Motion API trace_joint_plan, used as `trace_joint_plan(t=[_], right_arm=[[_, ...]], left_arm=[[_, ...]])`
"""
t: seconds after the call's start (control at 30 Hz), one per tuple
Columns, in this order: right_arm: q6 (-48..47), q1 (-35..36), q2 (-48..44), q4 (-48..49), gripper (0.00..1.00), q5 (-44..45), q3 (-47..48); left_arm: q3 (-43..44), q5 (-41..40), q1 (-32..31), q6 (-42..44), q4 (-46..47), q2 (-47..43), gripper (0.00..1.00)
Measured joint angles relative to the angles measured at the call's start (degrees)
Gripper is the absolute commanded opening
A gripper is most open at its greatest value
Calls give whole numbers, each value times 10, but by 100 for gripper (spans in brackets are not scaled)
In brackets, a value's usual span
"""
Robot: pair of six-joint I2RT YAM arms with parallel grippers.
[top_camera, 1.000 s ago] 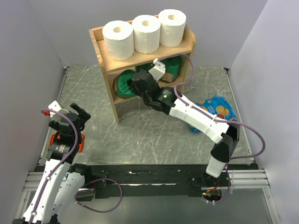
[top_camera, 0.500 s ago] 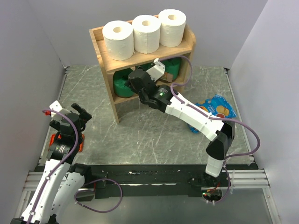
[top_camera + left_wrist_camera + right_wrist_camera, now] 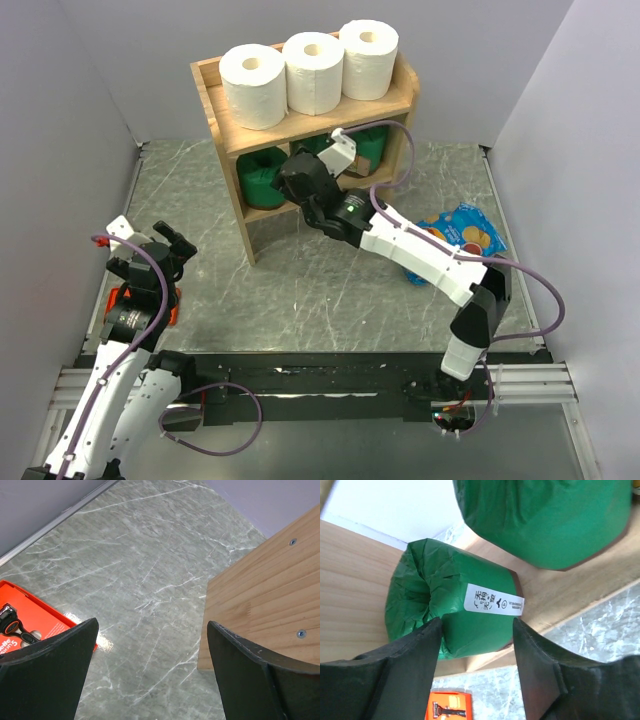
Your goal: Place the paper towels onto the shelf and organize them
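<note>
The right pincer [image 3: 477, 630] is reaching into the lower tier of the shelf [image 3: 240, 215]. Its jaws are apart, and a green package [image 3: 455, 595] stands upright straight ahead of them, its near side about level with the fingertips. I cannot tell whether either finger is touching the wrapper. A second green package [image 3: 545, 520] sits beyond and to the right of this pincer, close to the first.

The paper towels [image 3: 314, 72] are directly above the right pincer. All three stand upright in a row on the top tier, each touching the next, so the main work looks done. The step in hand seems to be tidying what is underneath.

To do that well:
- Keep the jaws square to the package and centred on its width before closing, so that it neither tips nor twists.
- Keep the wrist low under the top board.
- Move slowly. A knock to the shelf could topple the rolls overhead.
- The wrapper looks soft and crinkled, so a light squeeze is probably enough.

The left pincer [image 3: 152, 627] hangs with its jaws wide apart over bare desk [image 3: 150, 555]. The side panel of the shelf is to its right and a red pack [image 3: 30, 615] to its left, and it grips nothing. It is best left there, out of the way.
</note>
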Motion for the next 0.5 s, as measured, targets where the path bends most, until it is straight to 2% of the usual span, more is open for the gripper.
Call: trace_joint_plan(t=[0.17, 0.3, 0.37, 0.5], right_arm=[[-32, 5, -44, 36, 49, 2, -60], [-84, 16, -74, 94, 49, -2, -114], [-113, 19, -84, 125, 53, -9, -139], [-162, 20, -85, 162, 55, -32, -147]], left_arm=[[0, 0, 0, 0, 0, 1, 97], [-2, 0, 0, 1, 0, 1, 96], [-3, 0, 0, 1, 0, 1, 96], [-3, 0, 0, 2, 0, 1, 96]])
